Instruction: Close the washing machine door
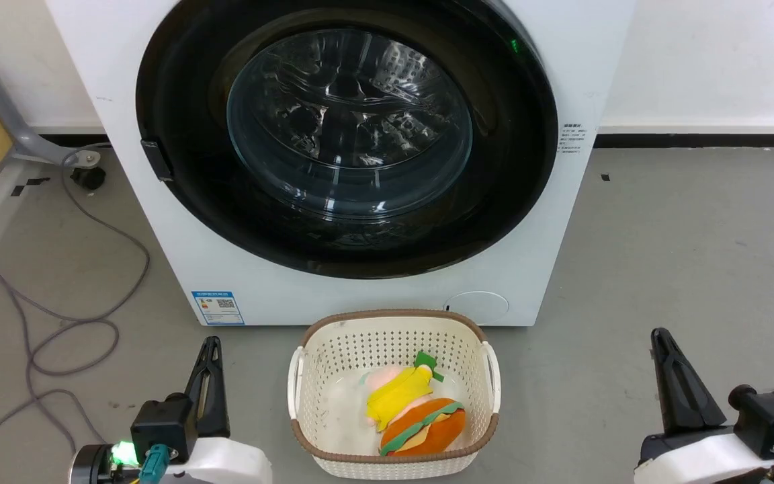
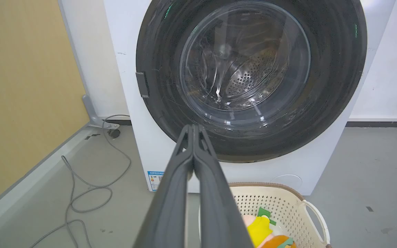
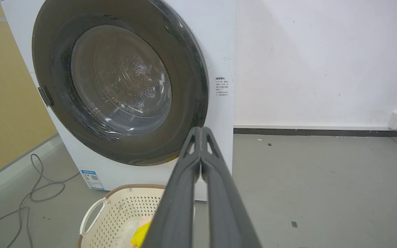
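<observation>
As I face the white washer (image 1: 360, 299) standing on the grey floor (image 1: 682, 255), the washing machine door (image 1: 350, 128) lies flat against its front. Its glossy black ring sits flush with the white panel, with no gap that I can make out along the rim, and the steel drum shows through the bulging glass. A small dark catch (image 1: 156, 160) sits on the ring's left side.

My left fingers (image 1: 212, 346) rise at the lower left of the head view, pressed together and holding nothing, well apart from the door. In the left wrist view their tips touch and point toward the lower part of the ring. My right fingers (image 1: 660, 336) stand at the lower right, likewise together and empty, clear of the washer.

Between the two, just in front of the washer's bottom edge, a cream perforated basket (image 1: 394, 321) with a brown rim stands on the floor. It holds soft toys (image 1: 414, 410), one yellow and one orange with green trim. A grey cable (image 1: 71, 329) loops over the floor to the washer's left.
</observation>
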Available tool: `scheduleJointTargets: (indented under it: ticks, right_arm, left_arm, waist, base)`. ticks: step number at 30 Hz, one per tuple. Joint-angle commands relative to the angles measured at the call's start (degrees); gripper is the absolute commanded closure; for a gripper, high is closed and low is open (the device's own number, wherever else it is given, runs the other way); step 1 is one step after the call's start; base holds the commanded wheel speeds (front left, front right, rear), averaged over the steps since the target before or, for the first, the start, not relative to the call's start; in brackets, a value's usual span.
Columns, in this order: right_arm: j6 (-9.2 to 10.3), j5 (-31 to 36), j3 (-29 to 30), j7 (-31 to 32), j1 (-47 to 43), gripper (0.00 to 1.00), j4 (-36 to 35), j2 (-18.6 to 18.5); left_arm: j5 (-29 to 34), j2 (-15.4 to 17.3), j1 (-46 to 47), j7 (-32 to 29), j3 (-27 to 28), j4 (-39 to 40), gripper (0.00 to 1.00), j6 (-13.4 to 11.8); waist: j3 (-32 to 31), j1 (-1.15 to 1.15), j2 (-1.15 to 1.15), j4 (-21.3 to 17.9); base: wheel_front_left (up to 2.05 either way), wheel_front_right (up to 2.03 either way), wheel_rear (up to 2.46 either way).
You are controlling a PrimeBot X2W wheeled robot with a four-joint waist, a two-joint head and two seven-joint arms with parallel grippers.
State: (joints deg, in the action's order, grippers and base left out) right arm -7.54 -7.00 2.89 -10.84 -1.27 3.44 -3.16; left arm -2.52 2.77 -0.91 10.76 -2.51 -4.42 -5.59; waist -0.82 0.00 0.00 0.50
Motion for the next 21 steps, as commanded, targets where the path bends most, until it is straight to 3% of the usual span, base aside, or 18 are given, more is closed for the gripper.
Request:
scheduleJointTargets:
  ticks: [1,21]
  right_arm:
    - [0.02,0.7,-0.2,0.3,0.3,1.0,-0.5,0.1]
    - [0.02,2.1,-0.8,2.7,0.5,1.0,-1.1,0.1]
  left_arm:
    - [0.5,0.0,0.3,-0.3,0.3,0.3,1.0,0.3]
    - [1.0,0.1,0.4,-2.6,0.8,1.3,1.0,1.5]
  waist:
    - [0.0,0.0,0.0,0.0]
    - [0.2,0.0,0.0,-0.1]
  base:
    - [0.0,0.0,0.0]
    - [0.0,0.0,0.0]
